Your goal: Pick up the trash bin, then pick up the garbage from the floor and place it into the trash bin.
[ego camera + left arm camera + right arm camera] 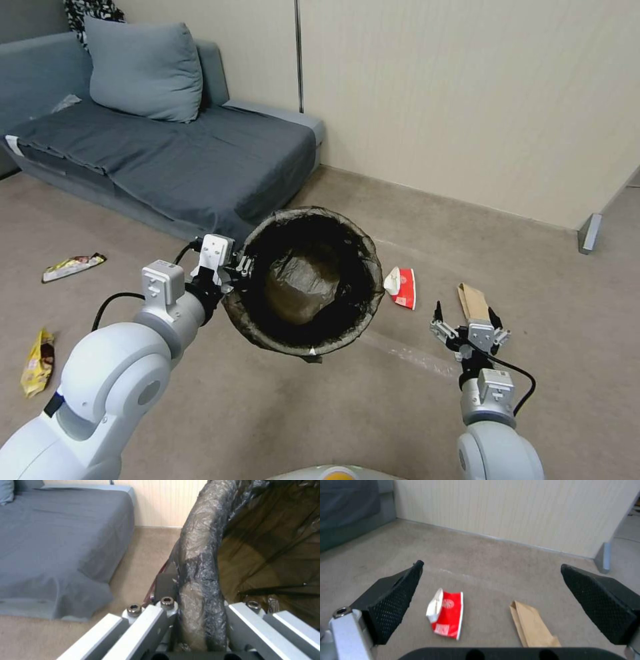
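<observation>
The left gripper [241, 265] is clamped on the rim of the trash bin [303, 280], which hangs tilted above the floor [200, 400] with its mouth turned up towards the head camera; the grip sits at about 9 o'clock on the rim. In the left wrist view one finger [146, 627] lies outside the liner-wrapped rim and the other inside. Something crumpled and brownish lies in the bin's bottom, though what it is is hard to say. The right gripper [467, 323] hangs spread wide with nothing in it, above the carpet. From it, the red-and-white wrapper [403, 287] lies at about 10 o'clock and the tan paper bag [472, 301] at 12. Two yellow snack packets [38, 362] lie at 9 o'clock of the bin, near a grey sofa [167, 147]
</observation>
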Controlling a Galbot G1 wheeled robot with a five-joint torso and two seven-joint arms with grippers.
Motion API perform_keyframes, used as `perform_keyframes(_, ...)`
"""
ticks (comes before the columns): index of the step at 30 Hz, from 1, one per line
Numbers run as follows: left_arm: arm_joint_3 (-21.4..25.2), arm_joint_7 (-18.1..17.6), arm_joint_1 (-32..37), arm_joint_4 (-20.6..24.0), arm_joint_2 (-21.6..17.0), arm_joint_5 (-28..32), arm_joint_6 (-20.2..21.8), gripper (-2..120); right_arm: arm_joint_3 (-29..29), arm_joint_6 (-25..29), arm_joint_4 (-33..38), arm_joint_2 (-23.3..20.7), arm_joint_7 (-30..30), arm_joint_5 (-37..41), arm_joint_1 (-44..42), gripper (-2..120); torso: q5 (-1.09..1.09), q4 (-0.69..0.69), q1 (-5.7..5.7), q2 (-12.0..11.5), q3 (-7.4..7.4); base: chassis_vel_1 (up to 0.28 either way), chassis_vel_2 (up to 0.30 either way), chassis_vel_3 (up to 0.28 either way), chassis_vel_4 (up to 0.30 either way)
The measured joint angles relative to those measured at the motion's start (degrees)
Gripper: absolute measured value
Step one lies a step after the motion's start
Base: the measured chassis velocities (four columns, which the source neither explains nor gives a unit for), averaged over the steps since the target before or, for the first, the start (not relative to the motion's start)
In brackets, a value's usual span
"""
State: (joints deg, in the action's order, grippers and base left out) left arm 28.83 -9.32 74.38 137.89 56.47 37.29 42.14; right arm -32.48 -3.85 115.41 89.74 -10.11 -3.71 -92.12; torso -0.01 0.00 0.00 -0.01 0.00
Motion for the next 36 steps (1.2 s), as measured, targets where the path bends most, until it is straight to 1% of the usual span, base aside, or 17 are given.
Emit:
perform_keyframes(16, -0.2, 0.5, -0.5, -1.0, 0.2, -0.6, 0.0, 1, 0.1, 0.5, -1.1, -0.1, 0.2, 0.2, 0.3, 100, 0.01, 0.0, 0.0, 0.0, 0.01, -0.196, 0.207, 0.197, -0.194)
perform_keyframes(19, -0.2, 1.2, -0.5, -1.3, 0.1, -1.2, 0.0, 1, 0.2, 1.4, -1.4, -0.1, 0.1, 0.2, 0.5, 100, -0.01, 0.0, 0.0, 0.0, 0.01, -0.172, 0.169, 0.175, -0.15)
perform_keyframes(20, -0.2, 2.8, -0.5, -1.5, 0.0, -2.9, 0.0, 1, 0.3, 2.2, -1.7, 0.0, -0.3, 0.2, 0.8, 100, 0.02, 0.0, 0.0, 0.0, 0.01, -0.161, 0.15, 0.151, -0.149)
perform_keyframes(21, -0.4, 3.5, -0.5, -1.8, 0.0, -4.0, 0.0, 1, 0.3, 2.5, -1.9, 0.0, -0.7, 0.1, 0.9, 100, 0.0, 0.0, 0.01, 0.0, 0.01, -0.116, 0.126, 0.151, -0.076)
perform_keyframes(27, -1.1, 4.2, -0.6, -2.5, 0.2, -5.5, 0.0, 1, 0.3, 2.5, -2.2, 0.1, -1.1, -0.1, 0.9, 100, 0.01, 0.0, 0.0, 0.0, 0.0, -0.049, 0.031, 0.031, -0.034)
perform_keyframes(29, -1.1, 5.5, -0.5, -2.7, 0.2, -7.5, 0.0, 1, 0.3, 2.5, -2.6, 0.1, -1.2, -0.2, 0.8, 100, 0.01, 0.0, 0.0, 0.0, 0.0, 0.0, 0.0, 0.0, 0.0)
perform_keyframes(32, -1.1, 6.1, -0.4, -3.0, 0.1, -8.4, 0.0, 1, 0.3, 2.5, -2.7, 0.0, -1.2, -0.4, 0.9, 100, 0.01, 0.0, 0.0, 0.0, 0.0, 0.0, 0.0, 0.0, 0.0)
perform_keyframes(36, -1.1, 6.1, -0.3, -3.1, 0.0, -8.0, 0.0, 1, 0.3, 2.5, -2.7, 0.0, -1.3, -0.5, 0.8, 100, 0.01, 0.0, 0.0, 0.0, 0.0, 0.0, 0.0, 0.0, 0.0)
